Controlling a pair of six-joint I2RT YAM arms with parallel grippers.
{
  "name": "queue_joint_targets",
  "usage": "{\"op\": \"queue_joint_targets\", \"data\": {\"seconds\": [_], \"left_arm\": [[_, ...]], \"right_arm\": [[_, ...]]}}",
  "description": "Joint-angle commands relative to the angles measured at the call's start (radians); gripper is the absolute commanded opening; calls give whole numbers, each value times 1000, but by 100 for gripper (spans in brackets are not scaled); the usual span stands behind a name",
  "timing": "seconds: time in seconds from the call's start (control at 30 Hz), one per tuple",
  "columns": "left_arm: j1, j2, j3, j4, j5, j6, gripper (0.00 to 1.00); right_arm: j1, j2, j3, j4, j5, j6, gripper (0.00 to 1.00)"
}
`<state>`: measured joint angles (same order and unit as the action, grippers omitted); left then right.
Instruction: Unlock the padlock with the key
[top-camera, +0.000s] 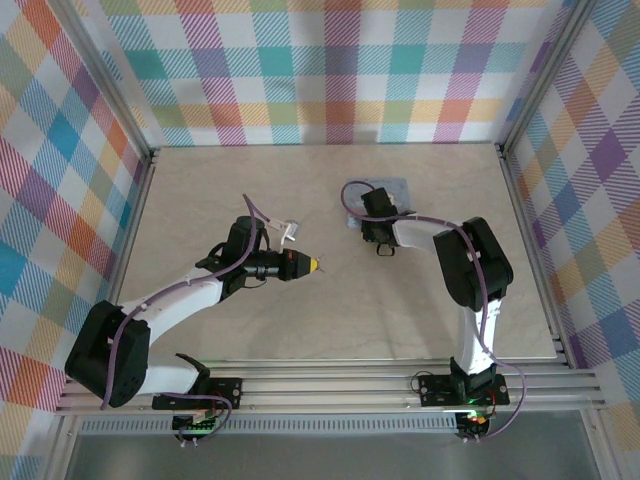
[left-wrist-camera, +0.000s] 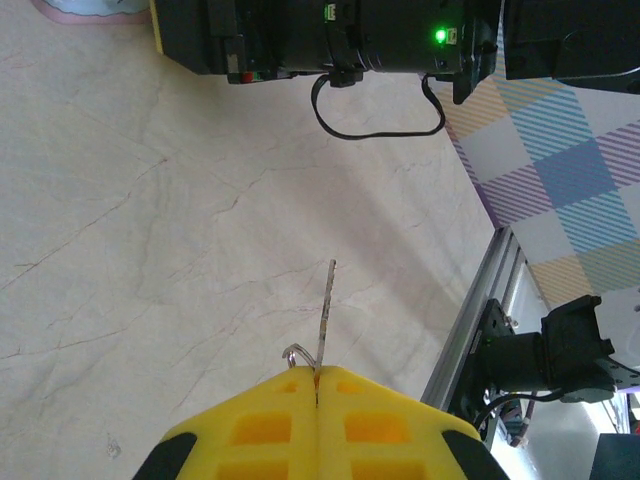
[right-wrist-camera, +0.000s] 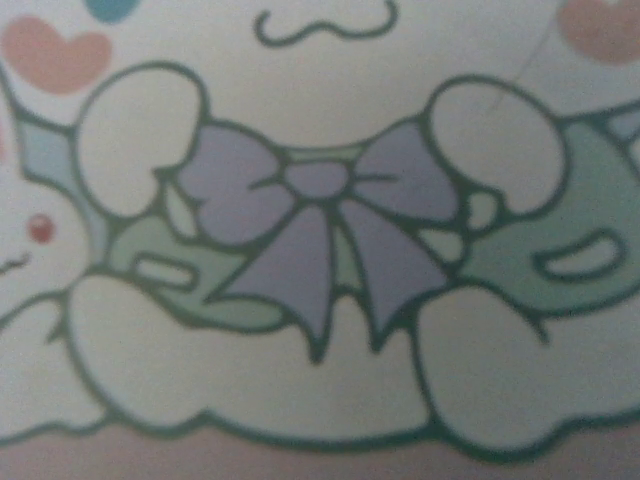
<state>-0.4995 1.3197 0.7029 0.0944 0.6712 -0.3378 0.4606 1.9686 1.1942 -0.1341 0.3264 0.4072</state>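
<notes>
My left claw (left-wrist-camera: 317, 385) is clamped together on the key (left-wrist-camera: 326, 310) — its thin blade juts out from my yellow fingertips (left-wrist-camera: 260, 432) above the pale table (left-wrist-camera: 150, 250). My right claw (top-camera: 376, 212) hangs low over the cartoon-printed tin (top-camera: 393, 188) — open, though how far, and whether it is moving, I cannot tell.

1. The left gripper (left-wrist-camera: 317, 375) is bright yellow with black edges; the key (left-wrist-camera: 325, 310) in it is silvery.
2. The table (left-wrist-camera: 150, 250) beneath it is cream with faint brown veins.
3. The tin (right-wrist-camera: 320, 200) shows a lilac bow, dark green outlines and pink hearts.
4. The walls (top-camera: 330, 70) are pastel plaid.
</notes>
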Motion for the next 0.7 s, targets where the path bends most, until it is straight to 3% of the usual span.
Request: {"op": "queue_joint_targets", "data": {"seconds": [0.0,0.2,0.37,0.67], "left_arm": [[10,-15,-19,-17,21,31,0],[9,-45,-50,29,29,44,0],[-29,-85,-98,76,-33,104,0],[-127,64,-164,399,-183,63,0]], "right_arm": [[-13,4,28,8,-16,12,22],[-14,-68,-2,-28,-86,7,8],[-17,-123,2,-164,-294,51,0],[-18,-231,74,-470,-582,136,0]]}}
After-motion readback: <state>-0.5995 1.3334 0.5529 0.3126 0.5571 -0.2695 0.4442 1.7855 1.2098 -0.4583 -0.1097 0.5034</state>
